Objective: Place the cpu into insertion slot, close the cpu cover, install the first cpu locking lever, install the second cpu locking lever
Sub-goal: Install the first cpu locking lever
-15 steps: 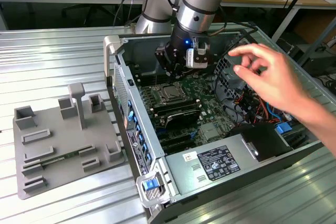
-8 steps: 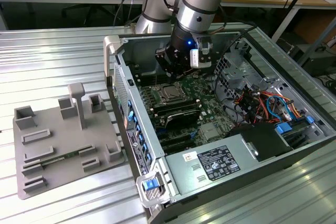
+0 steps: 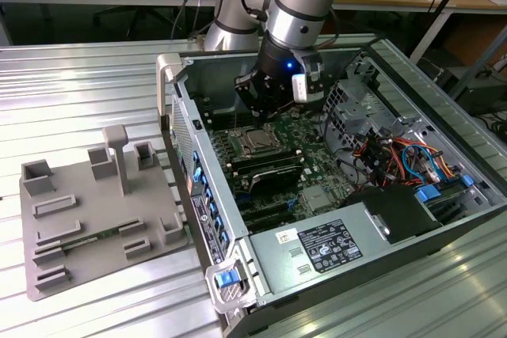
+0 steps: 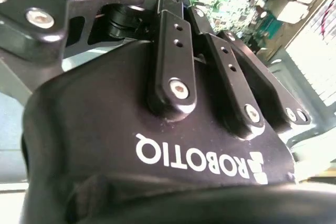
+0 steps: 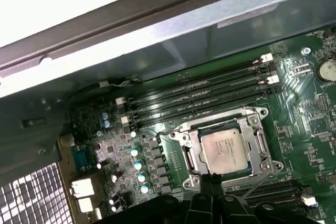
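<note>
The cpu (image 5: 227, 149) lies flat in its socket on the green motherboard, silver top facing up. The shiny cpu cover (image 5: 258, 145) is folded down around it as a frame. A thin metal locking lever (image 5: 258, 183) sticks out at an angle along the socket's near edge, not lying flat. My gripper (image 5: 212, 178) hangs just above that edge of the socket, with its black fingers (image 4: 169, 35) drawn together and nothing between them. In the exterior view the gripper (image 3: 253, 108) hovers inside the open case, just behind the cpu (image 3: 257, 142).
Black memory slots (image 5: 199, 95) run beside the socket. The grey case wall (image 5: 157, 40) rises close behind them. Drive cages and coloured cables (image 3: 396, 156) fill the case at the exterior view's right. A grey fixture plate (image 3: 95, 211) lies on the ribbed table outside.
</note>
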`<state>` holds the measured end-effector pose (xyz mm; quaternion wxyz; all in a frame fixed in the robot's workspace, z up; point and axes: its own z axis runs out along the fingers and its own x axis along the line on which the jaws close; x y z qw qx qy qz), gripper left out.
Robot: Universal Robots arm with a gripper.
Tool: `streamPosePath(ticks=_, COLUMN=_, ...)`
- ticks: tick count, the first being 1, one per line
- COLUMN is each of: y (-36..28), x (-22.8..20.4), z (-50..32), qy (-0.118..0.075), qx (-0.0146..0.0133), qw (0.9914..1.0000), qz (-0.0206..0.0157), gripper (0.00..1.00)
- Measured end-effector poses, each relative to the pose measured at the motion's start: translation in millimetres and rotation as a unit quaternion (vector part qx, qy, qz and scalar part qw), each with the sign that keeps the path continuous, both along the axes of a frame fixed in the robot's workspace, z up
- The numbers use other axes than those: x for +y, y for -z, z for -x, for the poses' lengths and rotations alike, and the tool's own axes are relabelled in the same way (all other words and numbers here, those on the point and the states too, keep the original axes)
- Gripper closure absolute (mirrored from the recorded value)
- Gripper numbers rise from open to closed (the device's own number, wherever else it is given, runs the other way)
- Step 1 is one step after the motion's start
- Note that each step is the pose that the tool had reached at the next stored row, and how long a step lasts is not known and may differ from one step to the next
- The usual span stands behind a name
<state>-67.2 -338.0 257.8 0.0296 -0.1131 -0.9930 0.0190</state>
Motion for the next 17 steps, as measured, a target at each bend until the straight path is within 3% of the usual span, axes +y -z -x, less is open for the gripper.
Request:
streamPosePath(ticks=2, y=0.1, x=0.0, z=0.0, qy=-0.017, qx=0.0, qw=0.99985, qz=-0.0002, gripper=0.89)
streamPosePath(ticks=6, y=0.2, x=0.0, z=0.0, qy=-0.06, qx=0.0, qw=0.9982, qz=-0.0005, gripper=0.89)
streamPosePath(ticks=9, y=0.2, x=0.0, z=0.0, qy=-0.096, qx=0.0, qw=0.99542, qz=-0.0008, gripper=0.89)
streamPosePath(ticks=12, y=0.2, x=0.0, z=0.0, qy=-0.128, qx=-0.0001, qw=0.99181, qz=-0.0014, gripper=0.89)
streamPosePath(ticks=13, y=0.3, x=0.0, z=0.0, qy=-0.141, qx=-0.0001, qw=0.98997, qz=-0.0016, gripper=0.89)
streamPosePath(ticks=16, y=0.3, x=0.0, z=0.0, qy=-0.188, qx=0.0, qw=0.9822, qz=-0.0022, gripper=0.89)
streamPosePath(ticks=17, y=0.3, x=0.0, z=0.0, qy=-0.189, qx=-0.0001, qw=0.98194, qz=-0.0022, gripper=0.89)
